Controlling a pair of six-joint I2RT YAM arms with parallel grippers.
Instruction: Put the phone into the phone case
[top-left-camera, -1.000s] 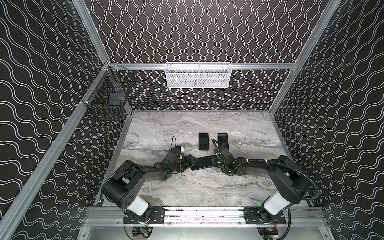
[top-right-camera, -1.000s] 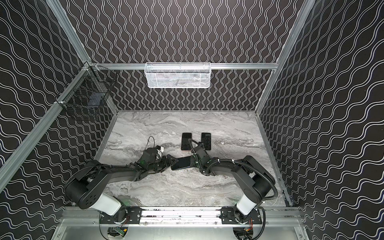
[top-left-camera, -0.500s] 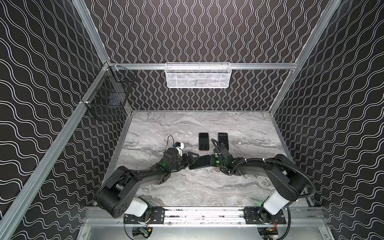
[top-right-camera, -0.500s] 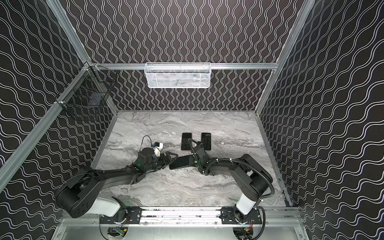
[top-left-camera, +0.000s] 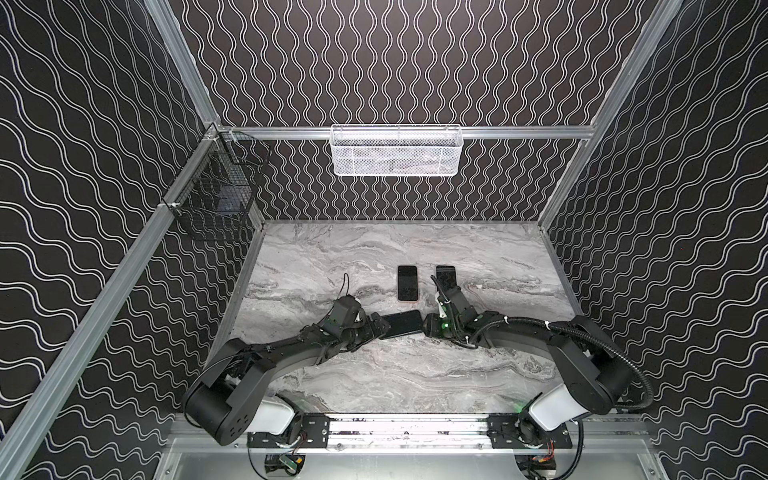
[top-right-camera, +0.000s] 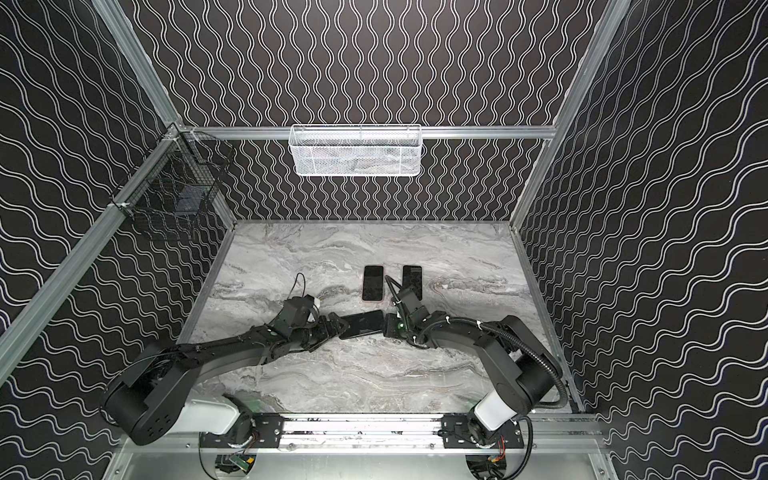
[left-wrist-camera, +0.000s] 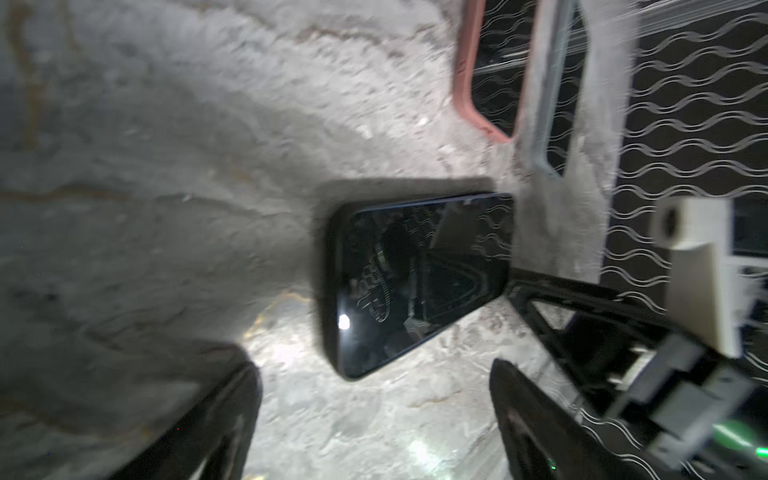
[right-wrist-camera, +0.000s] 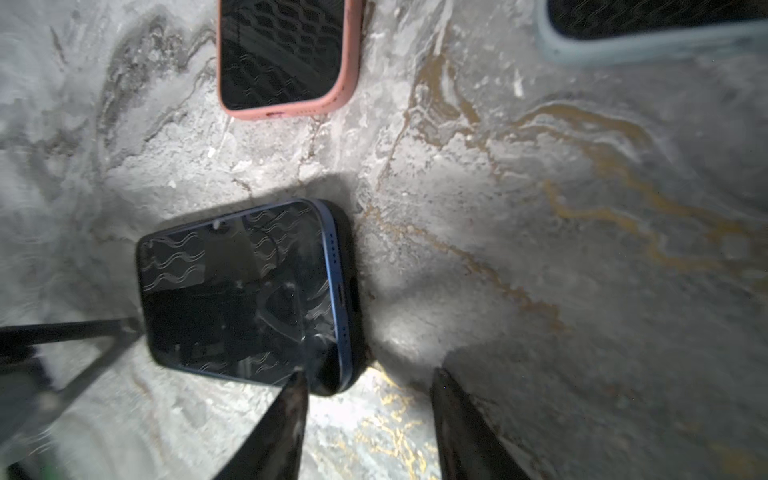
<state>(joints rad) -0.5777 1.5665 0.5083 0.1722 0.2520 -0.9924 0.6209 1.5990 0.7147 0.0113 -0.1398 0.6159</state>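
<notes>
– Did both let go?
– Yes: the left pincer has spread wide, the right pincer has parted too; the phone lies on the bench between them, in its black case
– Seated?
– Probably not fully; a blue edge shows

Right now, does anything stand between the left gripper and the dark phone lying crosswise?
Nothing visible does. The left gripper is open and faces one end of the phone, with only bare table between them. The right gripper is at the phone's opposite end.
</notes>
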